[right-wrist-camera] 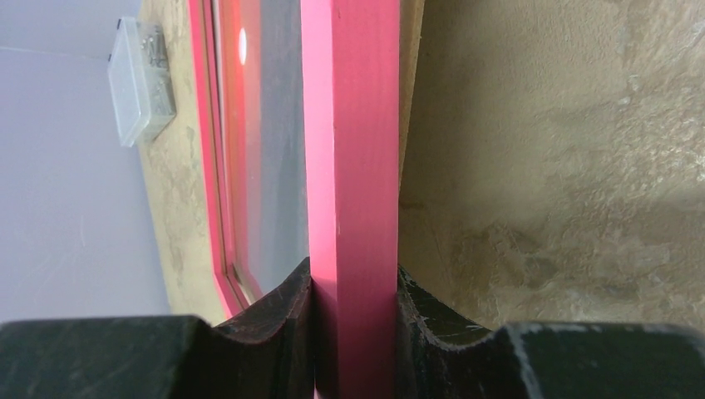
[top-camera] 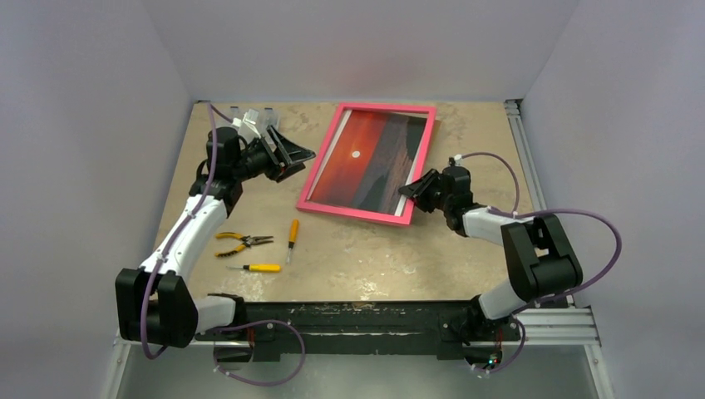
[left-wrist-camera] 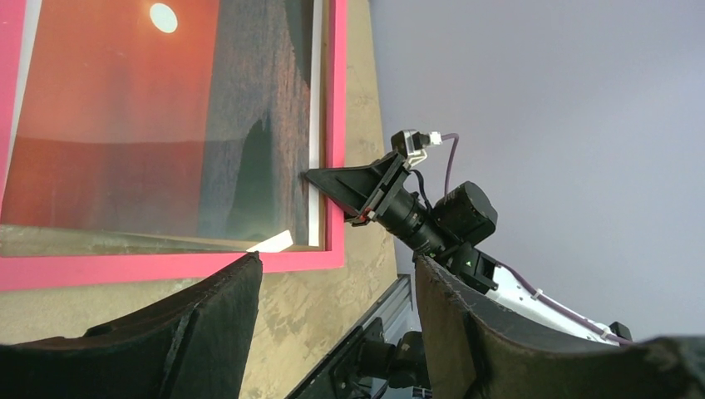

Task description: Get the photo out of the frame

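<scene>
**Currently gripping the frame's right rail; photo not out**

- Position: the frame [top-camera: 353, 213] is face up but tilted, its right side held raised off the table [top-camera: 366, 258], toward the far edge and right of centre, and skewed to the table edges. The photo [top-camera: 366, 158] is sitting inside it, sun side up.
- Right gripper [top-camera: 413, 189]: I am clamping the right rail close to its near corner. My wrist view is showing both fingers [right-wrist-camera: 278, 312] pressed against the pink strip, one on each face.
- Left gripper [top-camera: 295, 160]: I am hovering near the far-left corner with fingers spread wide, carrying nothing and well apart from the frame.
- Handling, as I am judging it: the rail is looking thin, stiff and light, with smooth paint that could slip under a narrow pinch. The face is reflecting, so I am suspecting a pane and treating it as fragile. The print on its board probably bends or creases if pulled by one corner.
- Where to hold: I am favouring the rails for steadying and the board's back edge for pushing.
- A brown edge is peeking out at the far-right corner.
- Pliers [top-camera: 241, 243] are lying toward the near-left, unused.
</scene>
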Controlling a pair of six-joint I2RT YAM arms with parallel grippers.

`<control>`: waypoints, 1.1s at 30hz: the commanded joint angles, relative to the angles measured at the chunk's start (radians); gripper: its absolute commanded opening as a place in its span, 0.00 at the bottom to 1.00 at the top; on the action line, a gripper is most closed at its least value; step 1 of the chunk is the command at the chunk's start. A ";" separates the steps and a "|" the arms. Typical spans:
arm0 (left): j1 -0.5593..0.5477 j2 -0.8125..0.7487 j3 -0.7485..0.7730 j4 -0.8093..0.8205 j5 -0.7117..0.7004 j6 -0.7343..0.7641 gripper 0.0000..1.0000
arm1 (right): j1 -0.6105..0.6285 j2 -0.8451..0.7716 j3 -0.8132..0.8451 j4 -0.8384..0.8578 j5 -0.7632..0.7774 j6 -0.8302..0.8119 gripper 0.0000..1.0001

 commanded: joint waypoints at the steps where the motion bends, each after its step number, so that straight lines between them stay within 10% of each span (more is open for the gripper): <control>1: 0.003 0.003 -0.012 0.079 0.027 -0.021 0.65 | 0.023 0.049 0.039 -0.002 0.056 -0.049 0.00; 19: -0.011 0.012 -0.020 0.088 0.029 -0.029 0.65 | 0.086 0.052 0.161 -0.389 0.275 -0.170 0.58; 25: -0.018 0.016 -0.020 0.088 0.028 -0.027 0.65 | 0.150 0.070 0.223 -0.521 0.403 -0.164 0.55; 33: -0.022 0.014 -0.020 0.089 0.029 -0.027 0.65 | 0.203 0.091 0.304 -0.633 0.506 -0.143 0.23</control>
